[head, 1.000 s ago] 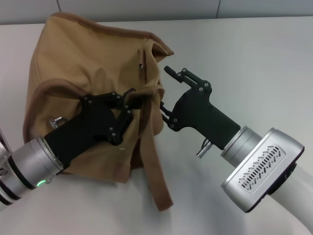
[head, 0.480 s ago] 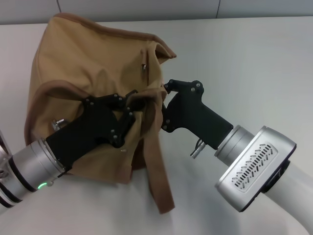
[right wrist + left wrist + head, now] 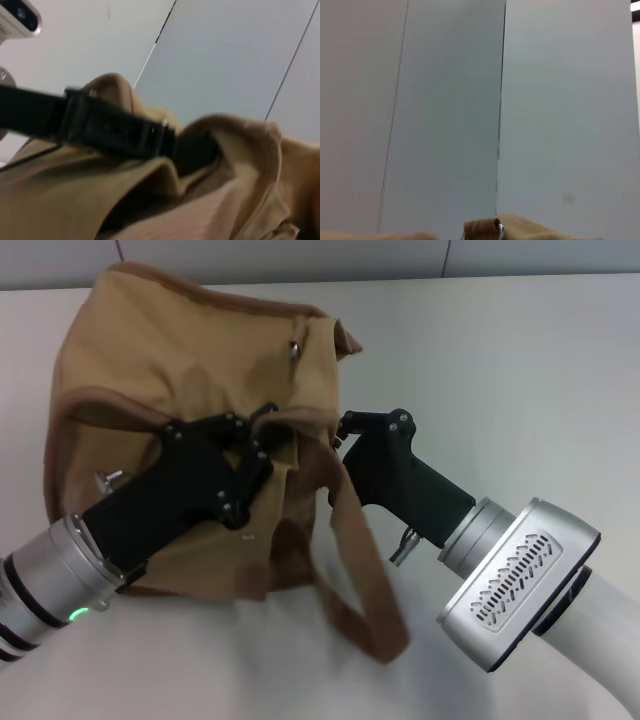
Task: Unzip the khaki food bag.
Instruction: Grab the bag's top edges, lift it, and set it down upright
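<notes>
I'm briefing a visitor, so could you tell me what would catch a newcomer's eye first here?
The big khaki bag slumped on the white table, at the robot's left. Both black grippers meet at its near upper edge: the left gripper bunching the fabric, the right gripper pressed in beside it. A strap loops down in front.

No words, labels, brand marks, numbers or signs can be read anywhere in these views.
</notes>
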`<move>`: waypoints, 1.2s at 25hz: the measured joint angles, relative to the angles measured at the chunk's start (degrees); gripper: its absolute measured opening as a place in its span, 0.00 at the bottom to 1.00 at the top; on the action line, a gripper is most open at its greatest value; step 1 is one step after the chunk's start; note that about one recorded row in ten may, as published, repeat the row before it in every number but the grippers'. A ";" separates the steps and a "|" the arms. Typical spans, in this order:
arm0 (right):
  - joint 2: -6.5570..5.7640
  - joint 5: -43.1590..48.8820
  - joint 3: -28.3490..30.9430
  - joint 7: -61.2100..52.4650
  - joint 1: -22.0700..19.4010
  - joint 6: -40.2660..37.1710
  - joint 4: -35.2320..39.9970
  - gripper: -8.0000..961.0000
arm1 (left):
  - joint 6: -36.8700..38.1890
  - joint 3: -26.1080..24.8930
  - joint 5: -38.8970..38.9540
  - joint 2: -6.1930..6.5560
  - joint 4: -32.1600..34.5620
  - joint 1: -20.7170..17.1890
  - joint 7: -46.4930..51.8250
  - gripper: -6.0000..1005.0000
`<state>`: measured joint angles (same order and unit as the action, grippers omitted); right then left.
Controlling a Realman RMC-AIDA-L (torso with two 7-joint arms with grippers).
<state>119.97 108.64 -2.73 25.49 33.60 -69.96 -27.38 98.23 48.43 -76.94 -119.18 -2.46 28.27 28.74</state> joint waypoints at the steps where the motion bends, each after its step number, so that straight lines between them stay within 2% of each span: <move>1: 0.00 0.00 0.01 0.00 -0.03 0.01 0.05 0.02 | 0.87 -1.26 -0.01 0.00 -0.60 0.17 0.00 0.09; 3: 0.00 0.00 0.02 0.00 -0.13 0.26 0.15 0.02 | 2.98 -5.84 -0.02 -0.01 -2.39 0.42 0.00 0.09; 4: 0.00 0.00 0.02 0.00 -0.13 0.26 0.15 0.03 | 2.98 -5.84 -0.02 -0.01 -2.39 0.42 0.00 0.09; 7: 0.00 0.00 0.02 0.00 -0.21 0.64 0.21 0.03 | 4.56 -9.99 -0.02 0.00 -3.39 0.15 0.01 0.09; 8: 0.01 -0.04 0.02 0.00 -0.32 0.70 0.28 0.03 | 5.65 -12.95 -0.02 0.00 -4.07 -0.51 0.05 0.09; 10: 0.01 -0.10 0.01 0.01 -0.42 0.72 0.35 0.04 | 6.18 -14.31 -0.02 -0.01 -4.23 -0.95 0.13 0.09; 12: 0.01 -0.24 -0.01 0.01 -0.74 0.73 0.72 0.04 | 7.74 -17.43 -0.01 -0.01 -4.30 -2.35 0.53 0.09; 13: 0.01 -0.41 -0.01 0.00 -1.15 0.85 1.41 0.05 | 9.39 -20.73 0.06 0.00 -4.32 -3.98 1.44 0.09; 15: 0.01 -0.55 0.05 -0.45 -1.68 1.19 2.59 0.05 | 10.08 -24.31 0.14 0.00 -4.36 -5.72 3.09 0.09; 16: 0.01 -0.55 0.05 -0.45 -1.68 1.19 2.59 0.05 | 10.08 -24.31 0.14 0.00 -4.36 -5.72 3.09 0.09; 18: 0.00 -0.50 0.14 -2.12 -2.53 1.53 4.52 0.06 | 10.10 -29.17 0.24 0.03 -4.21 -8.13 5.60 0.09; 23: 0.00 -0.24 -0.28 -4.03 -3.28 1.09 6.11 0.07 | 9.64 -30.68 0.27 0.42 -3.59 -9.86 7.50 0.09; 30: -0.01 -0.52 1.15 -4.24 -3.20 0.89 5.81 0.09 | 7.09 -29.92 -0.09 0.40 -3.44 -9.54 7.55 0.09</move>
<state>119.96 108.12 -1.59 21.24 30.40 -69.06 -21.57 105.31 18.51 -77.03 -118.77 -5.90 18.73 36.30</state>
